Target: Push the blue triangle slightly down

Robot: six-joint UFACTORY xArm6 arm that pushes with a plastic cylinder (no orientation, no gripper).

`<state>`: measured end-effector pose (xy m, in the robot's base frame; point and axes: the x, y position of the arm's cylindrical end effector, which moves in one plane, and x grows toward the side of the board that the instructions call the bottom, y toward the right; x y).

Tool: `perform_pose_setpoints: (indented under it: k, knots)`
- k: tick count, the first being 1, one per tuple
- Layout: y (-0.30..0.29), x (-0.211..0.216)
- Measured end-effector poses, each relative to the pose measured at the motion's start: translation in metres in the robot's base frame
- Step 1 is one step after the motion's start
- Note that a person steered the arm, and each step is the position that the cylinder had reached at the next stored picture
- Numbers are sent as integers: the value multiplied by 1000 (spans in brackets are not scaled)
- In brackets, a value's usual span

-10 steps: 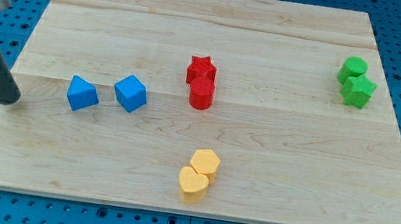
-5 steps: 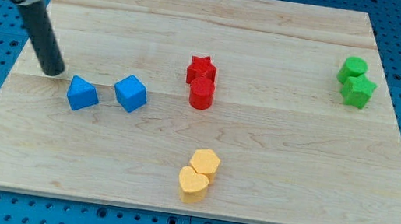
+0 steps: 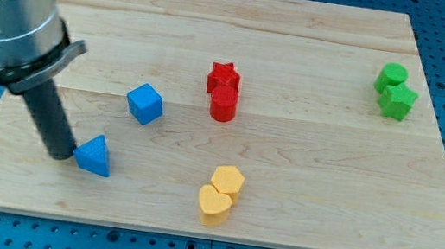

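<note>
The blue triangle (image 3: 94, 155) lies on the wooden board (image 3: 304, 162) at the lower left. My tip (image 3: 57, 154) sits right against the triangle's left side, touching it. The dark rod rises up and to the left from the tip to the grey arm body at the view's top left. A blue cube (image 3: 145, 103) stands above and to the right of the triangle, apart from it.
A red star (image 3: 223, 76) and a red cylinder (image 3: 224, 104) touch near the middle. A yellow hexagon (image 3: 228, 180) and a yellow heart (image 3: 213, 204) touch at the bottom middle. A green cylinder (image 3: 392, 75) and a green star (image 3: 399, 100) sit at the right.
The blue triangle has moved down the board, away from beside the blue cube. My tip swung from the left edge to above the triangle, then down with it.
</note>
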<state>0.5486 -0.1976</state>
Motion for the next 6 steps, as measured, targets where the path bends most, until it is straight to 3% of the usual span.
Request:
perform_pose_setpoints:
  k: [2,3,5,6]
  knots:
    - [-45,21]
    - [-56,-1]
    - [13,-17]
    - [54,0]
